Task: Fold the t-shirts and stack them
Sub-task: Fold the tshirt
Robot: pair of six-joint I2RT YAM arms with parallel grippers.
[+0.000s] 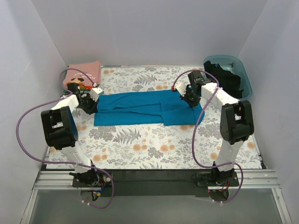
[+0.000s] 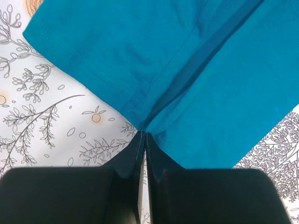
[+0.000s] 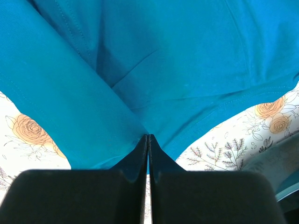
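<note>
A teal-blue t-shirt (image 1: 140,108) lies stretched in a long band across the middle of the floral table covering (image 1: 140,144). My left gripper (image 1: 92,103) is at its left end and is shut on a pinch of the hem (image 2: 140,122). The fingertips (image 2: 135,149) meet where the cloth's creases converge. My right gripper (image 1: 192,101) is at the shirt's right end, likewise shut on a pinch of teal cloth (image 3: 140,84) that puckers toward its tips (image 3: 148,136). A folded pink t-shirt (image 1: 85,74) with a pixel print lies at the back left. A black t-shirt (image 1: 224,77) sits at the back right.
A translucent blue tub (image 1: 246,83) at the back right corner holds the black t-shirt. White walls close in the table on three sides. Purple cables loop out from both arms over the table's left side and front right.
</note>
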